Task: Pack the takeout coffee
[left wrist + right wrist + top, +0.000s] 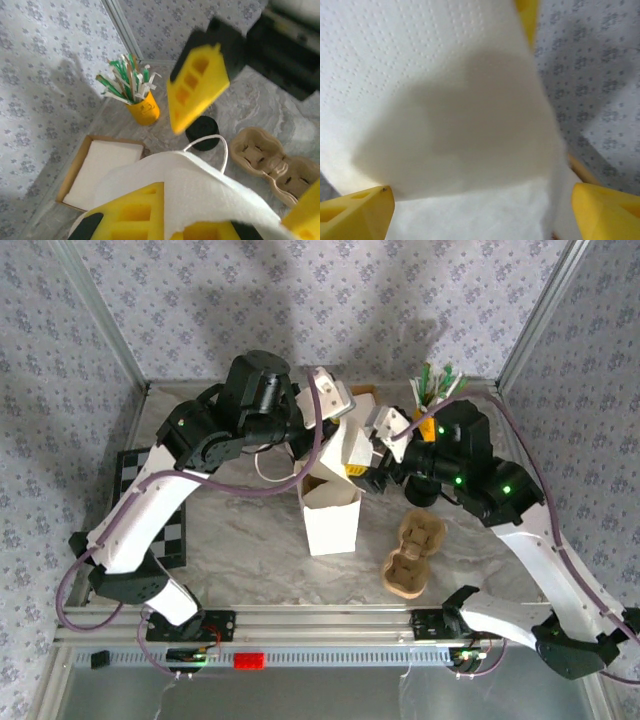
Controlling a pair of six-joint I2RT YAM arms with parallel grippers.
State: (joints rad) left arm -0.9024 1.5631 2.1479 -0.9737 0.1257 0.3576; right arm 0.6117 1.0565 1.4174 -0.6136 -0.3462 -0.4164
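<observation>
We see a grey marbled counter (250, 540) walled in by patterned panels, with two arms bolted at its near edge. The left arm (140, 520) and the right arm (540, 550) both bend inward, and they meet above a white paper bag (332, 525) that stands upright and open near the middle. A black-and-white checkerboard (135, 468) lies flat on the left side of the counter, partly under the left arm. A brown moulded cup carrier (412, 558) lies to the right of the bag and apart from it. Over the bag's mouth hangs a white embossed napkin (352, 445). The left claw (165, 225) is pressed together and pinches this napkin, which drapes over its yellow fingers (130, 215). The right claw (480, 210) is spread wide, with one yellow fingertip on each side of the napkin. We cannot tell whether either fingertip touches it. Toward the far wall sits a shallow brown box (117, 140) holding a white stack. Near the box stands a yellow cup of green and white sticks (143, 109). A black round lid (202, 131) lies between that cup and the carrier. We cannot tell where the takeout coffee cup stands, because the napkin and the claws cover the inside of the bag.
</observation>
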